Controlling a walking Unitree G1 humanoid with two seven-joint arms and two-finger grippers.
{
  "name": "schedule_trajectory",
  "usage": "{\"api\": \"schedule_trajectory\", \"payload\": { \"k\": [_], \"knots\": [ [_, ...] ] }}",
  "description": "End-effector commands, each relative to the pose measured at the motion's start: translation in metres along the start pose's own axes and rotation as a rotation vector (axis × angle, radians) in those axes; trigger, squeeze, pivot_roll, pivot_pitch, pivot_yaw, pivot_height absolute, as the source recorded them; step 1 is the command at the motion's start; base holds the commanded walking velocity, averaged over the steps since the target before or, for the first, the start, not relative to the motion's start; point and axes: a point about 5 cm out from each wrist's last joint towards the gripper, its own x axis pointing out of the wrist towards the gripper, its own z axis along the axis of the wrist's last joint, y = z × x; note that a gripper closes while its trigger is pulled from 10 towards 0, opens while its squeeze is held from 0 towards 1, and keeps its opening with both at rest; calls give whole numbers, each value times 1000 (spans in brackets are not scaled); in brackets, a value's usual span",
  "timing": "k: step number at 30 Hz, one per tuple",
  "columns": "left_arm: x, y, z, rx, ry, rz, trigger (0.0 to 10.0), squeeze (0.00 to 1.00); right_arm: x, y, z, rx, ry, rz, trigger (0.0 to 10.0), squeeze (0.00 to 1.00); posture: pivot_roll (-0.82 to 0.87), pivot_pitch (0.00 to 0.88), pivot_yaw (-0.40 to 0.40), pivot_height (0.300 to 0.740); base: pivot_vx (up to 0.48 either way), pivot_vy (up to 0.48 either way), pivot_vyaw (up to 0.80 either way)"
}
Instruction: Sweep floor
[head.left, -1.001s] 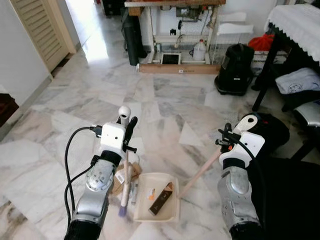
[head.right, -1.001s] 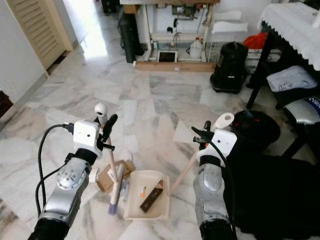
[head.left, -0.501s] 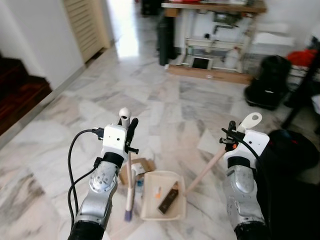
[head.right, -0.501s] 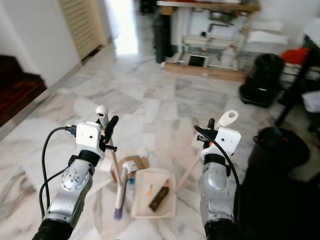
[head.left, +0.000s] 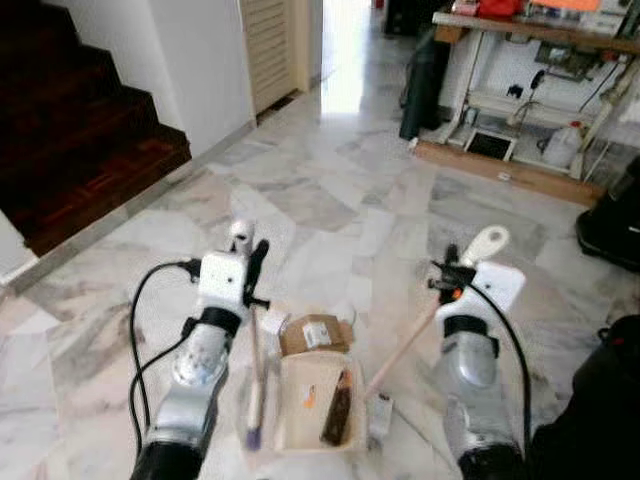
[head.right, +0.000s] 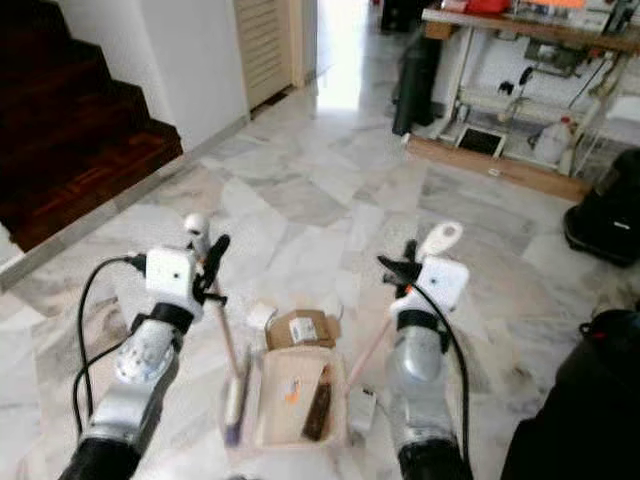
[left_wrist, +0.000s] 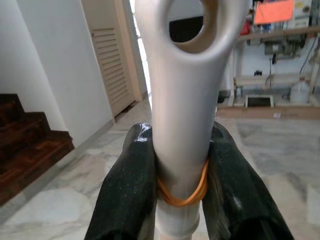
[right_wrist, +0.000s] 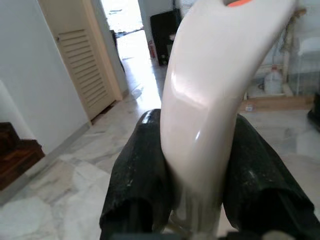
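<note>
My left gripper is shut on the pale handle of a small broom. The broom slants down to purple bristles on the marble floor, just left of a cream dustpan. In the pan lie a brown strip and an orange scrap. My right gripper is shut on the dustpan's long handle, near its white looped top. In the wrist views the black fingers clamp the broom handle above an orange band, and the other fingers clamp the dustpan handle.
A small cardboard box and a white scrap lie on the floor just beyond the pan. Dark wooden stairs rise at the left beside a louvred door. A cluttered workbench and black objects stand at the back right.
The camera has swung left, bringing the stairs into view and sliding the bench right. Box and scraps now show beyond the pan. Both grippers keep their hold.
</note>
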Motion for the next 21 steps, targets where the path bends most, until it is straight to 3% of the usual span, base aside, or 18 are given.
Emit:
{"api": "schedule_trajectory", "payload": {
  "k": [1, 21],
  "knots": [
    [5, -2, 10, -1, -48, -3, 10000, 0, 5, -1, 14, 27, -59, -12, 10000, 0, 88, 0, 17, 740, 0, 0, 0],
    [5, -5, 9, -10, -44, -9, 10000, 0, 8, 5, 14, 29, -47, 19, 10000, 0, 93, 0, 7, 740, 0, 281, 0]
  ]
}}
